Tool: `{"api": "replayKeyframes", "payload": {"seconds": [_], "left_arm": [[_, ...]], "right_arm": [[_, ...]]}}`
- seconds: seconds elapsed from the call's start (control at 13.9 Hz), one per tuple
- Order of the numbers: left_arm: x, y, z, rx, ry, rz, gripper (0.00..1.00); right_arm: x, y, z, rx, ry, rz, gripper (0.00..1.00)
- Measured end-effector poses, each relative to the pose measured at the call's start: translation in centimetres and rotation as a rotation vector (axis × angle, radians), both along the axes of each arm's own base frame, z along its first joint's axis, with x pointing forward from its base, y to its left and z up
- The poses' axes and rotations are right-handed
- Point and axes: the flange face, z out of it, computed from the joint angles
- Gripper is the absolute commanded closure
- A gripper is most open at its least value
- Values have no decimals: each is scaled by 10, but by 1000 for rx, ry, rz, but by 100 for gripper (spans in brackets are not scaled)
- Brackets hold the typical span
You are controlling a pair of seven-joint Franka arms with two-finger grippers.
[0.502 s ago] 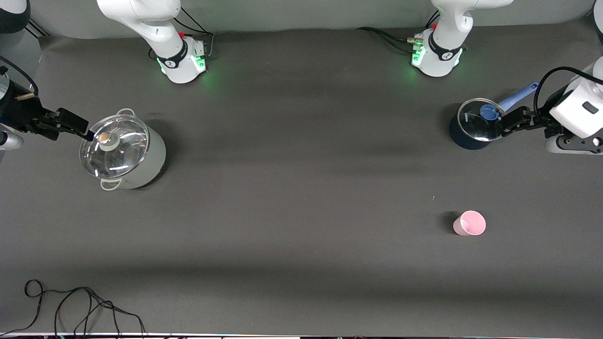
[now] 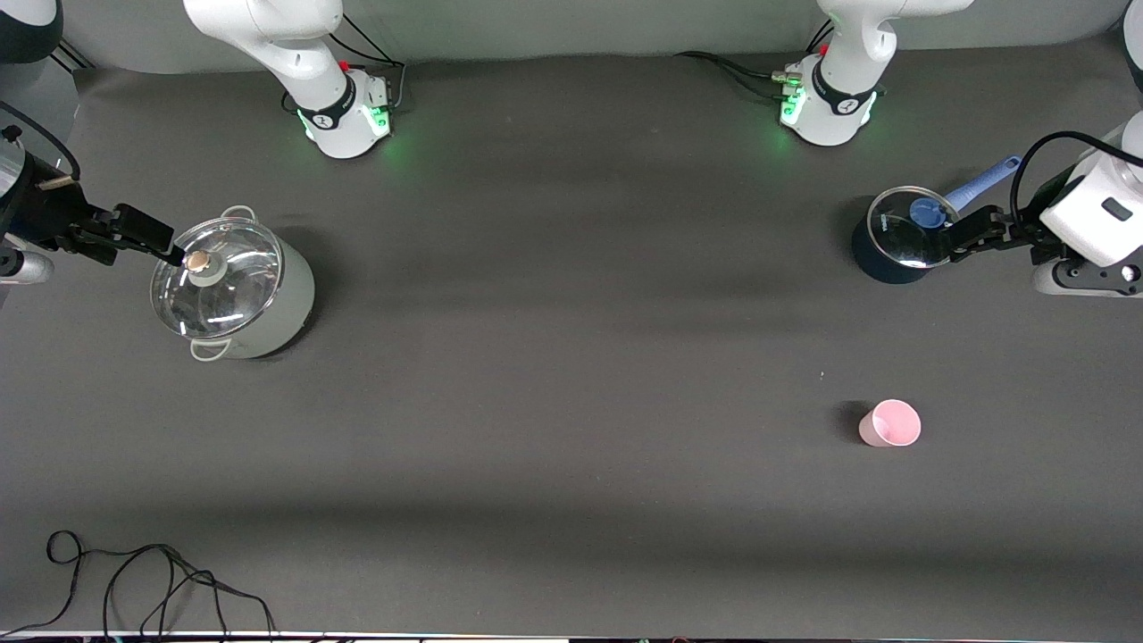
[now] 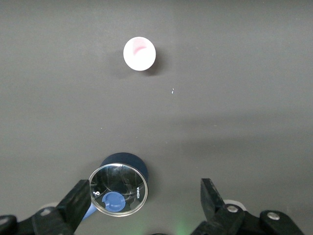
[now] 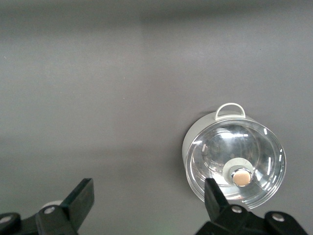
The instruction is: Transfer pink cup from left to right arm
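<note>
Pink cup [image 2: 890, 422] stands upright on the table [image 2: 571, 375], mouth up, alone, toward the left arm's end and nearer to the front camera than the dark blue pot [image 2: 896, 237] with the glass lid. Nothing touches it.

The left claw [image 2: 963, 235] hangs over the edge of this blue pot, its two fingers spread wide and holding nothing; in the left wrist view the cup [image 3: 139, 54] shows well apart from the fingertips [image 3: 80, 193], with the blue pot [image 3: 119, 183] between them. So, from this claw, the cup lies toward the front camera, with bare table all around it.

The right claw [image 2: 147, 239] hangs at the rim of the big white pot [image 2: 237, 290] at the right arm's end of the table, also wide and empty, and it waits there. The left arm is much the nearer one to the cup.

I judge the pick is not yet begun. The cup is round and its axis is vertical, so the left claw can probably come to it from any side, but it must first leave the blue pot and descend.
</note>
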Motion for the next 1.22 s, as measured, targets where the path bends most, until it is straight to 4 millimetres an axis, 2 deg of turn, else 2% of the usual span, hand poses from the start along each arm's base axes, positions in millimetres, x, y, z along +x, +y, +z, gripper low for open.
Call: {"api": "replayKeyframes", "payload": {"seconds": [0.36,0.5,0.65,0.79,0.93,1.08,1.22], "left_arm": [[1,0,3,-2,-9,-12,0],[3,1,8,-15,-34,-134,0],[10,19,12,-66,-82,-304,0],[20,59,4,-153,-139,-481,0],[32,107,-21,-275,-200,-639,0],[43,161,-66,-421,-272,-739,0],[49,216,-129,-571,-377,-816,0]], "right_arm": [[-1,0,-4,0,25,2,0],[-4,0,-6,1,47,3,0],[-4,1,-6,1,54,4,0],[-5,1,-7,1,64,5,0],[-6,1,-8,1,74,7,0],[-6,3,-9,1,76,11,0],[-6,6,-9,1,76,15,0]]}}
